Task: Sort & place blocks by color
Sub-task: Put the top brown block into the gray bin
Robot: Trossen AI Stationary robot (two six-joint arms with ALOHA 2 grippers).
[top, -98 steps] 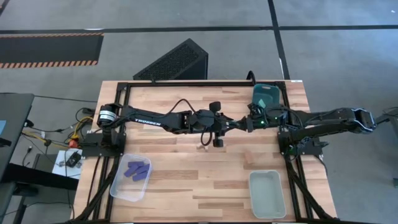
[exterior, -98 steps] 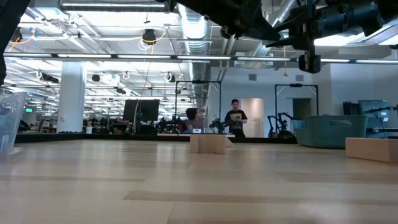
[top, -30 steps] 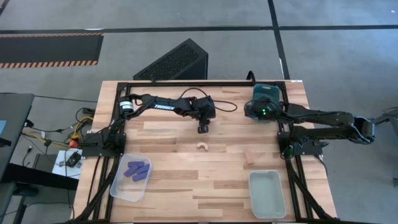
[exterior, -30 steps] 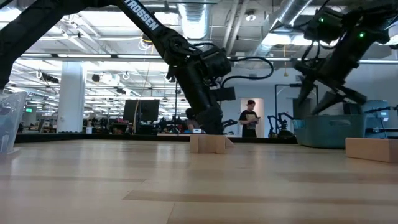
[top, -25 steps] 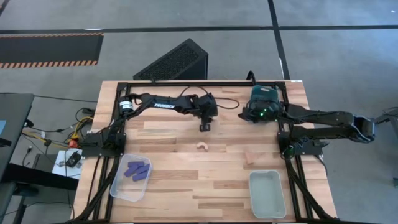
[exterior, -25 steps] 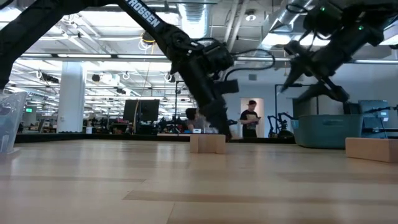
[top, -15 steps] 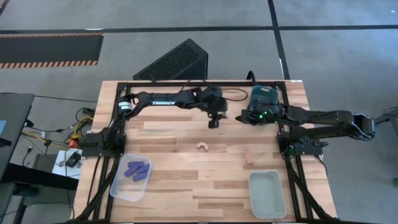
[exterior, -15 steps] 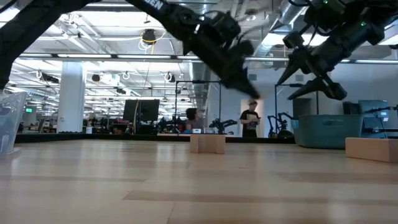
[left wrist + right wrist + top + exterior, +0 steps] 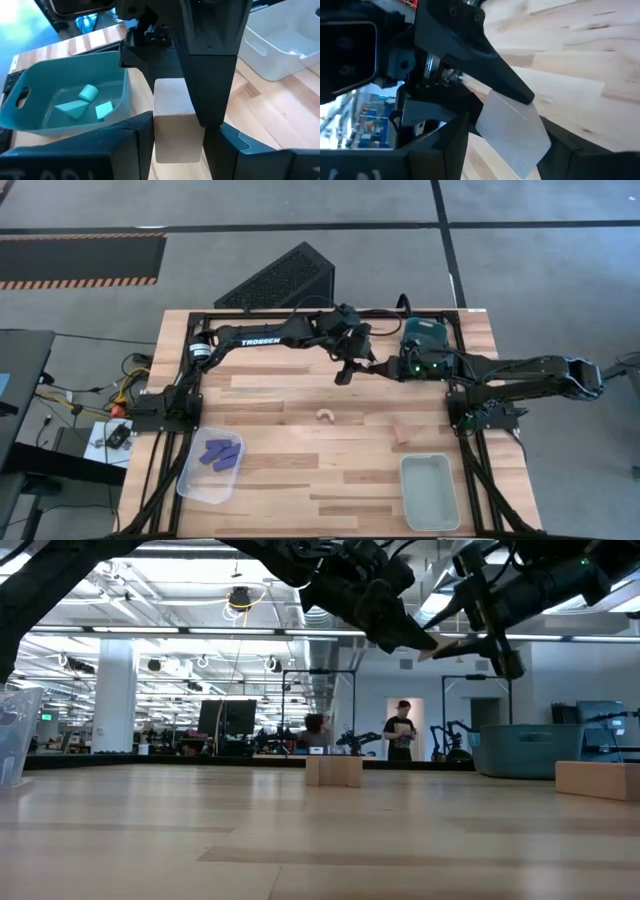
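My left gripper [image 9: 412,638] is shut on a tan wooden block [image 9: 175,120], high above the middle of the table's far half [image 9: 358,368]. My right gripper [image 9: 482,640] faces it, open, with a finger on each side of the block's free end [image 9: 512,130]. A tan arch block [image 9: 325,416] and another tan block [image 9: 400,430] rest on the table. Teal blocks [image 9: 90,102] lie in the teal bin [image 9: 30,115]. Purple blocks [image 9: 220,454] lie in a clear bin [image 9: 195,480]. My left gripper pinches the tan block by two opposite sides [image 9: 162,147] between its two fingers [image 9: 135,145]. It comes slanting from the table's left, pointing a little down. The block sticks out ahead of the fingers, clear of the table. My right gripper comes nearly level from the table's right, with its fingers [image 9: 447,145] beside the block's free end. I cannot tell whether they touch it.
A white bin [image 9: 430,492] stands near the table's near right corner. The teal bin [image 9: 428,330] sits at the far right, partly under my right arm. The black frame rails [image 9: 300,312] run along the table's edges. People show in the room beyond.
My left gripper has risen from the table behind the arch block and gone toward the table's right and far edge, tipping from pointing down to a shallow slant. My right gripper has swung from over the teal bin toward the table's left, tipping up toward level, and met it.
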